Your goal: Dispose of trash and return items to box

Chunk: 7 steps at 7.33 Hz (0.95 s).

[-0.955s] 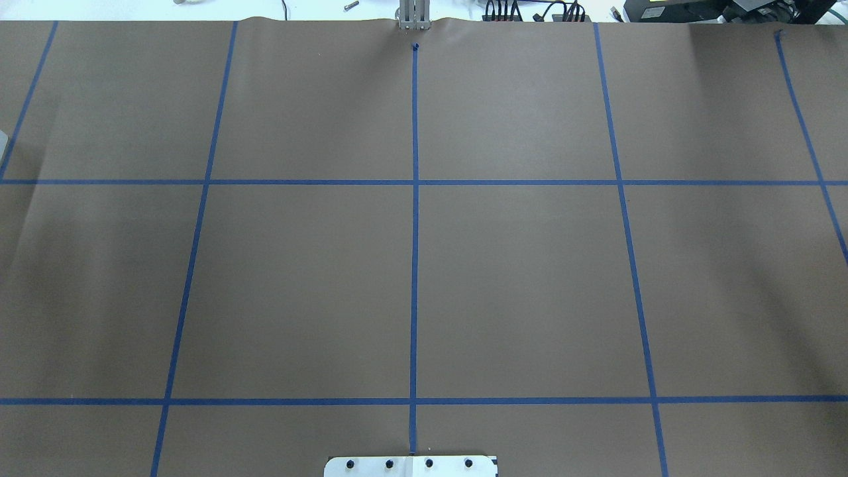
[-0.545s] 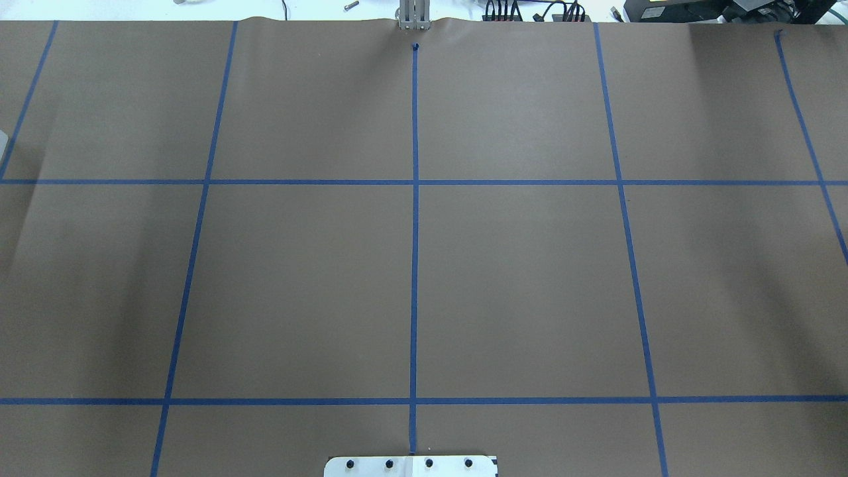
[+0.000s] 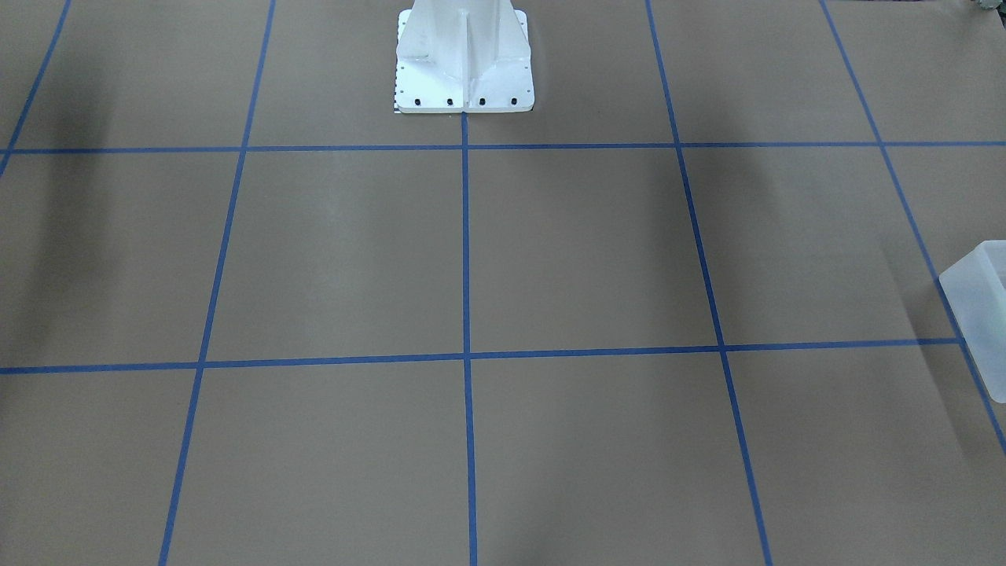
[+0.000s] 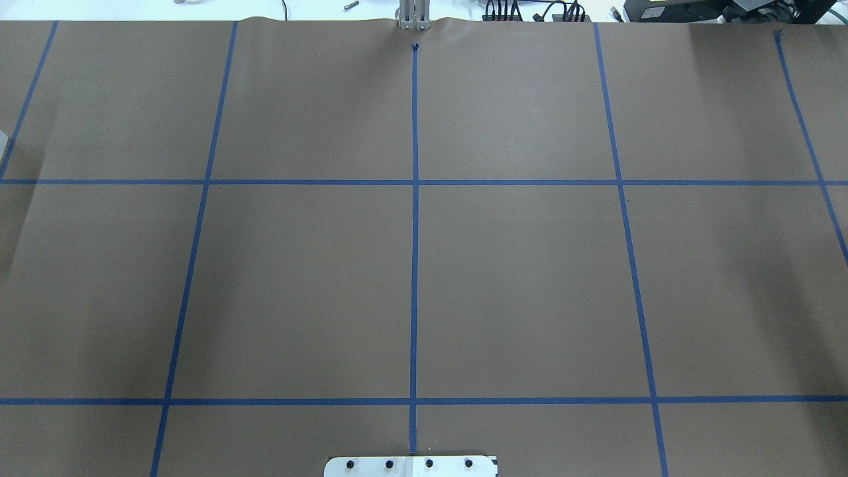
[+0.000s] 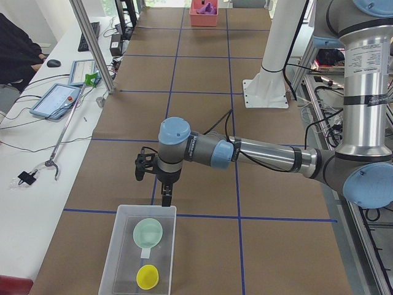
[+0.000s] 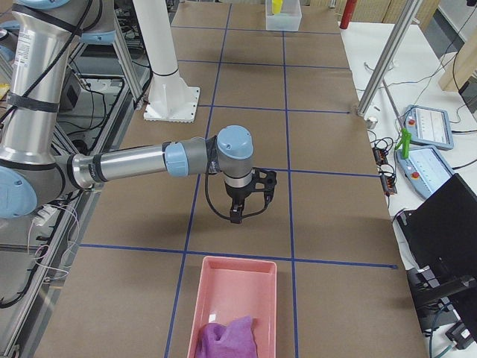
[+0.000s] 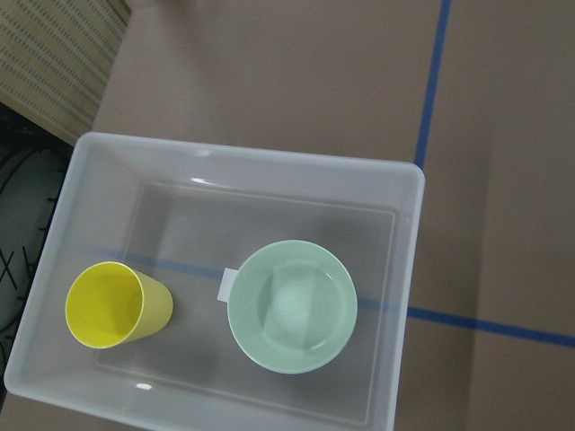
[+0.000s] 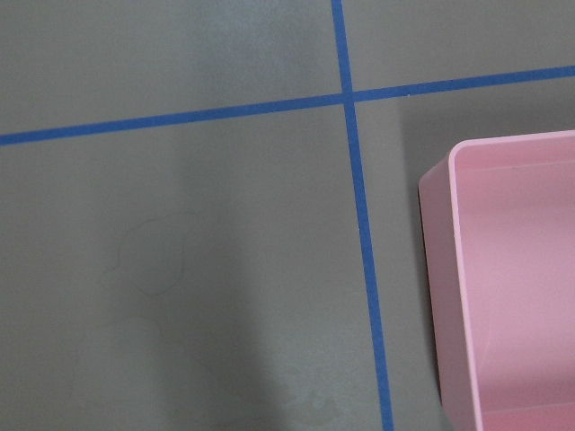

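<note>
The frosted white box (image 7: 409,269) holds the yellow cup (image 7: 117,305) and the pale green bowl (image 7: 292,305), both upright and side by side. In the exterior left view the box (image 5: 123,246) sits at the near table end, with the bowl (image 5: 148,232) and cup (image 5: 147,276) inside. My left gripper (image 5: 165,198) hangs well above the box's far rim; I cannot tell whether it is open. My right gripper (image 6: 237,216) hangs over bare table short of the pink bin (image 6: 235,298); I cannot tell its state. No fingers show in either wrist view.
The pink bin holds a crumpled purple cloth (image 6: 223,339); its corner shows in the right wrist view (image 8: 512,269). The white robot pedestal (image 3: 464,63) stands at the table's middle back. A corner of the box (image 3: 982,306) shows in the front view. Tablets and cables lie beyond the table edge (image 5: 58,98).
</note>
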Tool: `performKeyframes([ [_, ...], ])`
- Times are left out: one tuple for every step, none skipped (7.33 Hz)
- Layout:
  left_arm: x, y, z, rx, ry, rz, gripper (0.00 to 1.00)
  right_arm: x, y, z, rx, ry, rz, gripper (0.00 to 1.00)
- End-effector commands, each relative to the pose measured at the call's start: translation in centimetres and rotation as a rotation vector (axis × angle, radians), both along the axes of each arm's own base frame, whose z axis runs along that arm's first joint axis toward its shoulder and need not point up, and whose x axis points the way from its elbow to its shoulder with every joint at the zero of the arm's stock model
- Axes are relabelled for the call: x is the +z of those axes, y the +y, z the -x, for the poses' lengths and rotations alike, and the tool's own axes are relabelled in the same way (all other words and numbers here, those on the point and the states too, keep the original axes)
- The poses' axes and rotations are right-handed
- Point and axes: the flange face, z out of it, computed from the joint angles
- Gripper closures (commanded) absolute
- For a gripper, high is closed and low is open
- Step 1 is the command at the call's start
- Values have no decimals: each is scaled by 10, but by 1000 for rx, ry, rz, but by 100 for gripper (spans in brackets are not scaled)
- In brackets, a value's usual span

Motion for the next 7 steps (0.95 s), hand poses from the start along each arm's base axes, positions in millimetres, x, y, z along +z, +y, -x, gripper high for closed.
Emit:
performKeyframes([
  [14,19,-4,29,58,-2,2,32,12,-17,-39,-1,-8,0],
  [14,18,-4,27,63,1,2,51,17,-30,-59,-4,-23,0],
  [16,20,-4,30,66,6,2,52,19,-39,-46,-16,-22,0],
  [16,20,-5,32,77,4,2,54,22,-49,-17,-16,-15,0],
  [24,22,0,40,71,2,2,54,24,-59,7,-17,-3,0],
  [31,28,8,65,60,-21,1,55,25,-62,7,-20,-5,0],
  [35,29,9,69,60,-20,2,57,25,-63,10,-24,3,0],
])
